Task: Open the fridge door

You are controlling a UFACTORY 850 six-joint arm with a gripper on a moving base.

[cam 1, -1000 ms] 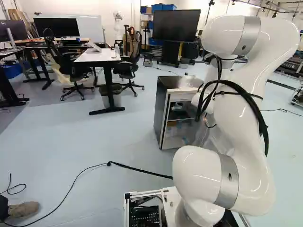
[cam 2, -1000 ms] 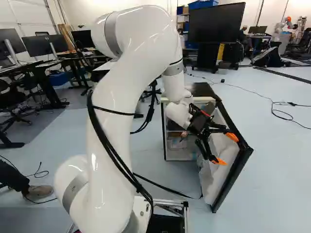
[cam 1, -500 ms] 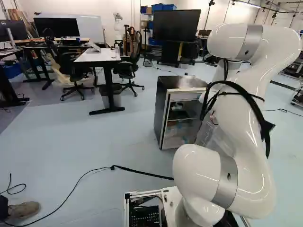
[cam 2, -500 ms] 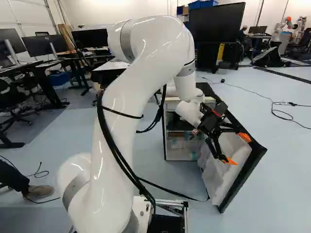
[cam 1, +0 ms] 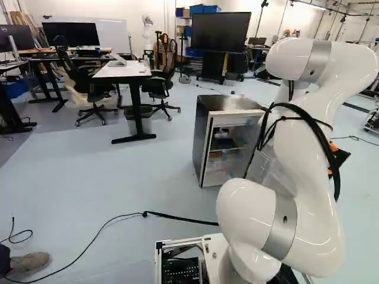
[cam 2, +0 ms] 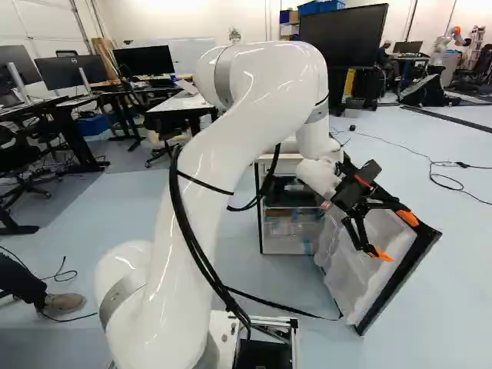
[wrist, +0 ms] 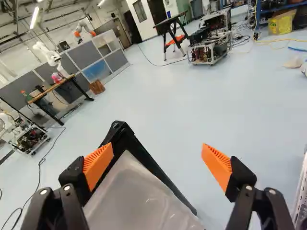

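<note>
My gripper (cam 2: pixel 393 237) is at the inner side of the fridge door (cam 2: pixel 361 261), which stands swung wide from the fridge (cam 1: pixel 204 142). In the wrist view the gripper (wrist: pixel 157 165) has its fingers far apart; one orange pad lies against or very near the dark edge of the door (wrist: pixel 144 191), and the other has only floor around it. Whether that pad touches is hard to tell. The fridge's shelves (cam 2: pixel 288 219) show through the opening, with small items on them. The arm hides part of the fridge and most of the door in the left base view.
A white-topped desk (cam 1: pixel 121 71) with chairs stands beyond the fridge on its left. Behind it is a large screen (cam 1: pixel 221 31). A black cable (cam 1: pixel 177 218) runs over the floor beside the base. Another robot (wrist: pixel 48 53) stands far off.
The door has swung further outward, away from the fridge body. My gripper has moved along with it, to the right in the right base view. The base has not moved.
</note>
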